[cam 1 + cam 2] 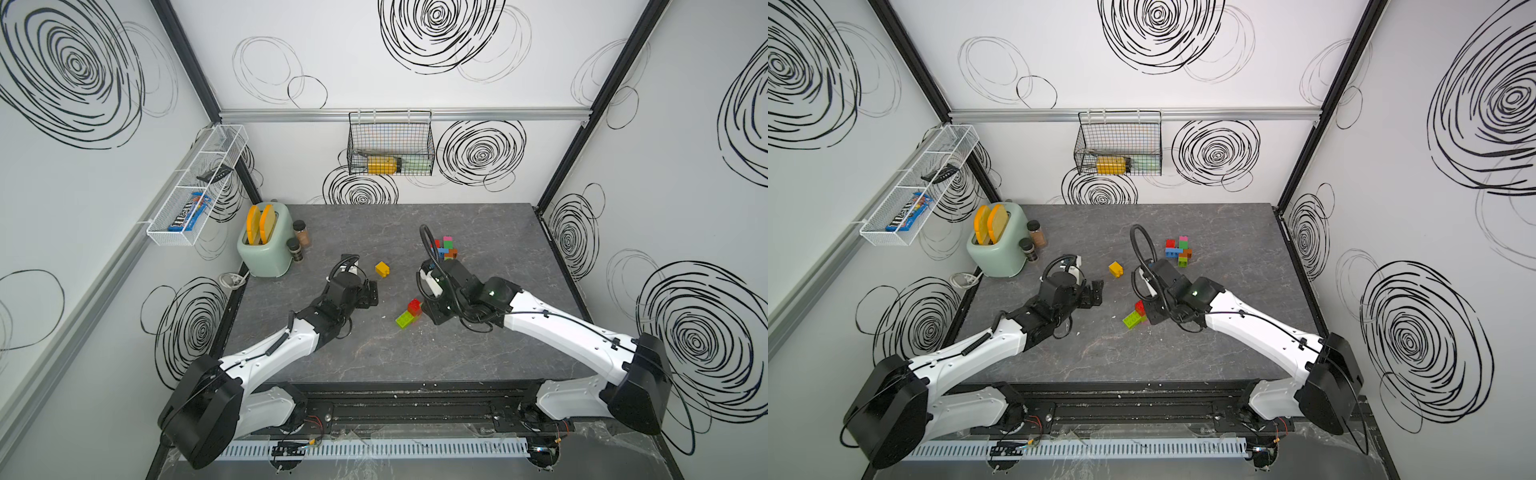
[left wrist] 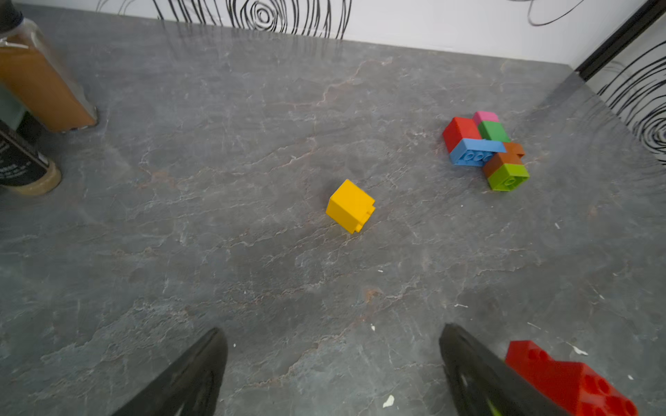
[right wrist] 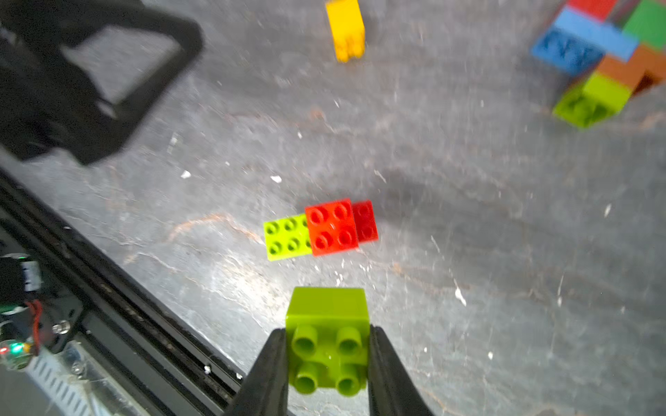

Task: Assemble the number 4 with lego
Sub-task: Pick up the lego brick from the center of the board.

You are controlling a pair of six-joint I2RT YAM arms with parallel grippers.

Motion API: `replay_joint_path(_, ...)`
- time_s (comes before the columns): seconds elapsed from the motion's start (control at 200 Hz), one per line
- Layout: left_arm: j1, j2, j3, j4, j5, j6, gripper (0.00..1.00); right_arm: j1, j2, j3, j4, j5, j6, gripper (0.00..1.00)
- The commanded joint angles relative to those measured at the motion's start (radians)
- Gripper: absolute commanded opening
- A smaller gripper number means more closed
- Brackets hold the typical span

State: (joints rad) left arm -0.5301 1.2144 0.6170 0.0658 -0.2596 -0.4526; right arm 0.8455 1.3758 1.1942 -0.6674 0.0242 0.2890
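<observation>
The grey counter (image 1: 374, 357) carried a mint toaster (image 1: 266, 249) at its back left corner. The left gripper (image 2: 331, 329) hung over the middle, nearer the left edge, its claw spread wide with nothing in it. The right gripper (image 3: 327, 329) hovered right of centre, its claw narrowed onto 1 lime brick (image 3: 327, 306), lifted off the counter. The rest of the lego lay in 3 lots. A joined cluster (image 1: 1179, 251) of red, pink, green, blue, orange and lime sat toward the back edge. A red-and-lime piece (image 3: 326, 230) sat mid-counter, just beside the right gripper. 1 yellow brick (image 1: 382, 269) lay on its side near the centre.
</observation>
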Motion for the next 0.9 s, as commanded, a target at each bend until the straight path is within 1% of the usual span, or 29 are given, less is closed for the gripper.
replay_joint_path(0.0, 0.041, 0.001, 0.027, -0.049, 0.026, -0.057, 0.96, -0.020, 0.099, 0.104, -0.140, -0.036, -0.142, 0.00)
replay_joint_path(0.125, 0.070, -0.017, 0.002, -0.026, 0.051, -0.080, 0.96, -0.037, 0.227, 0.245, -0.275, -0.022, -0.159, 0.00)
replay_joint_path(0.205, 0.083, -0.020, -0.002, -0.026, 0.054, -0.095, 0.96, -0.039, 0.287, 0.290, -0.309, -0.025, -0.185, 0.00)
replay_joint_path(0.455, 0.103, 0.001, 0.007, -0.049, 0.086, -0.097, 0.96, -0.045, 0.351, 0.315, -0.320, -0.050, -0.229, 0.01)
replay_joint_path(0.726, 0.105, 0.031, 0.022, -0.062, 0.129, -0.083, 0.96, -0.046, 0.392, 0.340, -0.322, -0.053, -0.243, 0.02)
replay_joint_path(0.891, 0.110, 0.033, 0.022, -0.064, 0.129, -0.078, 0.96, -0.047, 0.408, 0.333, -0.312, -0.061, -0.244, 0.02)
